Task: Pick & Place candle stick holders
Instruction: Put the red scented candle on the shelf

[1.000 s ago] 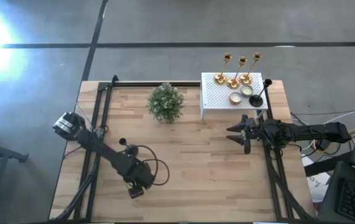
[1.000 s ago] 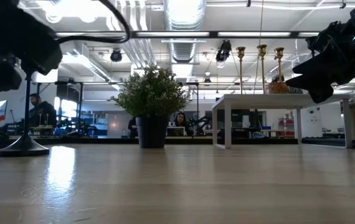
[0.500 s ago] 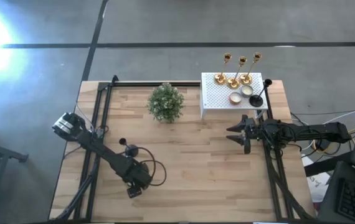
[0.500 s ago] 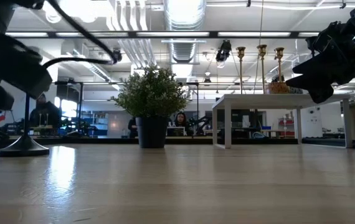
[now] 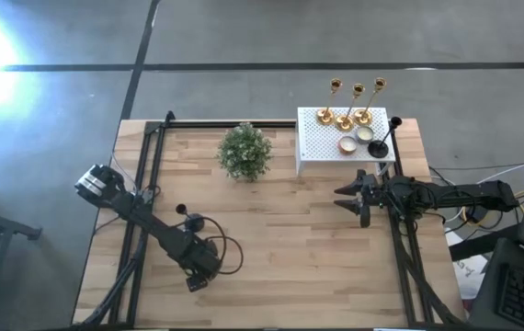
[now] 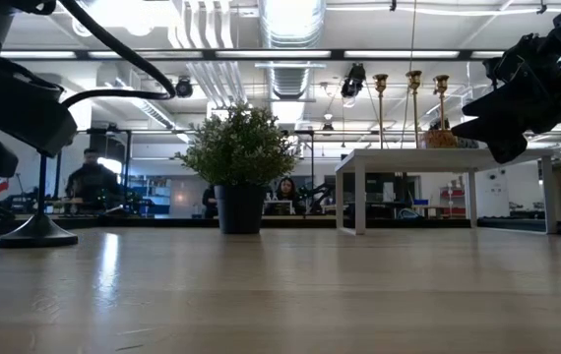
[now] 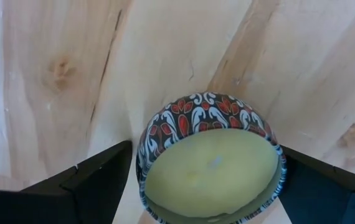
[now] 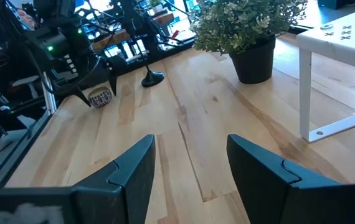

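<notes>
Over the last second your left gripper [image 5: 195,280] has crept a little down toward the worktop [image 5: 280,248], its arm drawing back with it, and its fingers now stand spread on either side of a patterned candle tin [image 7: 210,158] without clearly touching it. That tin is not a candle stick holder, so the move does nothing obvious for the task; I'd judge the placing close to finished or the left arm busy with a side item. Your right gripper [image 5: 347,201] has not shifted: it hangs just in front of the white perforated box [image 5: 322,147], fingers apart and empty. The three gold candle stick holders [image 5: 346,115] stand in a row on the box, with one black candle stick holder [image 5: 380,147] at the box's right end; the other black candle stick holder [image 5: 190,222] stands on the bare wood close to the left arm, well apart from the rest. A potted plant [image 5: 244,151] sits just left of the box. The worktop is pale planked wood; beyond it lies an open workshop with ceiling ducts, benches and a person [image 6: 90,177] who has stepped slightly to the right.
</notes>
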Robot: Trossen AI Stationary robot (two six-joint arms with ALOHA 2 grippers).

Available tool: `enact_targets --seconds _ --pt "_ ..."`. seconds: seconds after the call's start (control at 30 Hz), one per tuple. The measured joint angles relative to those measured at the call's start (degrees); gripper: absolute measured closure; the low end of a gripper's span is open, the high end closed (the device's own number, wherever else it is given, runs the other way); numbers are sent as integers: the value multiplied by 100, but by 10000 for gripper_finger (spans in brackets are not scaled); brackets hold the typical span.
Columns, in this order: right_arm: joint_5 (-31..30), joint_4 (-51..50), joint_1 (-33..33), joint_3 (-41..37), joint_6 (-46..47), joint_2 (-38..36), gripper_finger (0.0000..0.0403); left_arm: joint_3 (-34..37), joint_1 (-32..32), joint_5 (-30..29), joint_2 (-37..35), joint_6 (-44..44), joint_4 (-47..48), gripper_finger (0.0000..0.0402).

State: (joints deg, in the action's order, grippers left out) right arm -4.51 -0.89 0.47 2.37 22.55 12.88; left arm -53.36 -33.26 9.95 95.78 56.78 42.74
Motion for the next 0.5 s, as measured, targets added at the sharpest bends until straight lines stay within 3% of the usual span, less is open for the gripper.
enact_targets --seconds 0.5 --pt "0 -2 0 0 -2 1 211 11 -21 -270 14 -67 -111 37"
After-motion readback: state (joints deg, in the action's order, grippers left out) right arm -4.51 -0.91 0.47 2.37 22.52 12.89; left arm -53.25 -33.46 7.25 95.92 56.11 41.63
